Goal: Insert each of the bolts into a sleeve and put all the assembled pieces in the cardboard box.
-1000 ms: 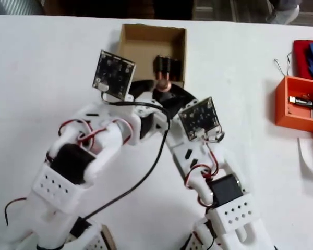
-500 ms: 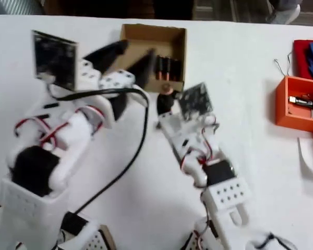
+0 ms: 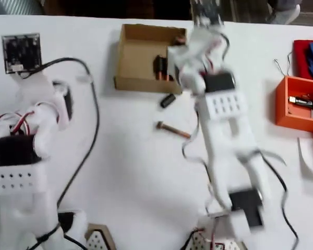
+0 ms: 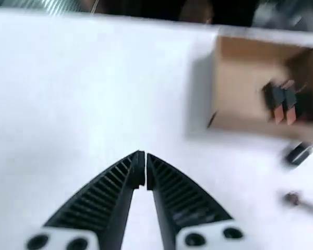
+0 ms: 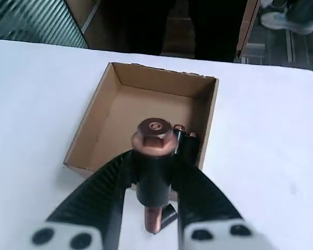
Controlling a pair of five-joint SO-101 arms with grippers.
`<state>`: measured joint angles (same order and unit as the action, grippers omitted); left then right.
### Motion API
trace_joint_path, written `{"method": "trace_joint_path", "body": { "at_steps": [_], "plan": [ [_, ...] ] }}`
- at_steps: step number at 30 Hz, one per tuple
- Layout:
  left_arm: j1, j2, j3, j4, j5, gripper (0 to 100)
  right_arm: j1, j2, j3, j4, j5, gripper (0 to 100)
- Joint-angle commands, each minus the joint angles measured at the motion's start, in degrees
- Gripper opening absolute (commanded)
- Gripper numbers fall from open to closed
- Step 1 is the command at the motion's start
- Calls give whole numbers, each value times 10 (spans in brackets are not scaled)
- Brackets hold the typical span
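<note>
Both arms have shifted: left arm (image 3: 18, 177) has pulled back from the open brown cardboard box (image 3: 141, 83) to its far left. Right arm (image 3: 221, 107) has stretched forward, and its front end now sits over the box's right wall.

High view: dark assembled pieces (image 3: 161, 67) with copper ends lie inside the box against its right wall; count unclear. A loose short black sleeve (image 3: 168, 100) lies on the white table (image 3: 130, 172) just in front of the box's near right corner. A loose copper bolt (image 3: 172, 129) lies further out from the box, apart from that sleeve. An orange plastic bin (image 3: 297, 117) stands well to the right of the box.

Left wrist view: left gripper (image 4: 141, 156) has its black ribbed fingers pressed together with nothing between them. It is over bare table, well clear of the box's left wall. Loose sleeve and bolt show blurred beyond the box's near corner.

Right wrist view: right gripper (image 5: 154, 161) is clamped on the held assembled piece (image 5: 154, 182), a black cylindrical sleeve with a copper hex-head bolt through it. The piece stands upright, head up, with the bolt tip poking out below. It is held above the box's near wall, close to the pieces already inside.
</note>
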<state>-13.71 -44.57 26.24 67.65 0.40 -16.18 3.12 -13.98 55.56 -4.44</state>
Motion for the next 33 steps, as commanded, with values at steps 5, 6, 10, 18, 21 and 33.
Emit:
{"method": "trace_joint_path", "body": {
  "at_steps": [5, 6, 10, 18, 21, 33],
  "plan": [
    [-58, -4, 196, -85, -74, 31, -23, 391, -548, 114, -99, 22],
    [-65, -4, 221, -102, -74, 31, -30, 436, -599, 117, -98, 22],
    [-86, -4, 291, -149, -74, 31, -45, 568, -727, 103, -85, 22],
    [-92, -4, 354, -182, -72, 31, -44, 638, -687, 15, -83, 22],
    [-91, -4, 376, -206, -72, 31, -44, 637, -655, 5, -82, 22],
    [-91, -4, 453, -287, -72, 31, -45, 644, -635, -12, -82, 22]
  ]
}}
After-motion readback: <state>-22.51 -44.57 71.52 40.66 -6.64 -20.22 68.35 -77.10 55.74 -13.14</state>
